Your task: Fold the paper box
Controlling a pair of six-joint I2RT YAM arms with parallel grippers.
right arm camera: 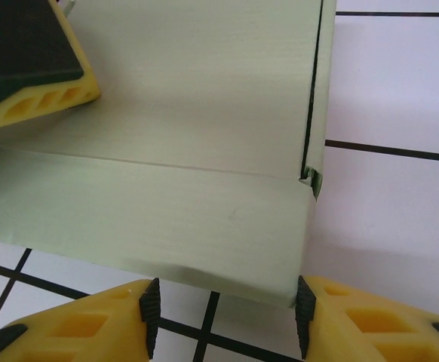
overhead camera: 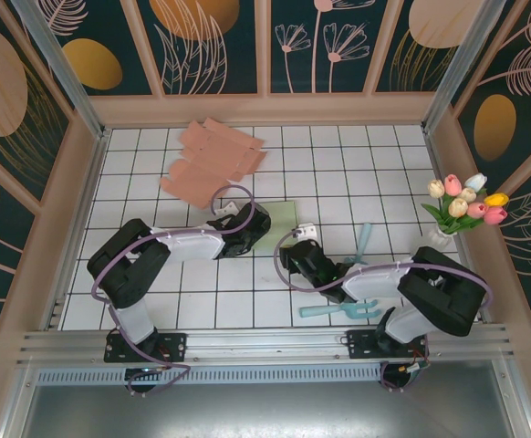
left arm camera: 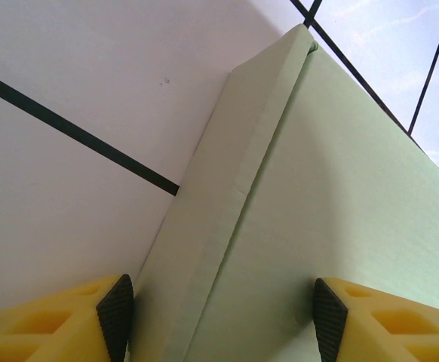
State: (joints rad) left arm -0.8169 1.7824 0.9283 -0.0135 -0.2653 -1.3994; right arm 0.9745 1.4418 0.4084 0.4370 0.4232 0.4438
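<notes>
Bright, even light; wrist close-ups look perhaps slightly soft.

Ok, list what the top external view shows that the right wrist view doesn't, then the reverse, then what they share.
Top external: pink cardboard sheets at the back, tulips at the right, a teal tool at the front right. Right wrist: the crease across the green paper box, with the right gripper open around its near corner. Both: that box on the white gridded table.
</notes>
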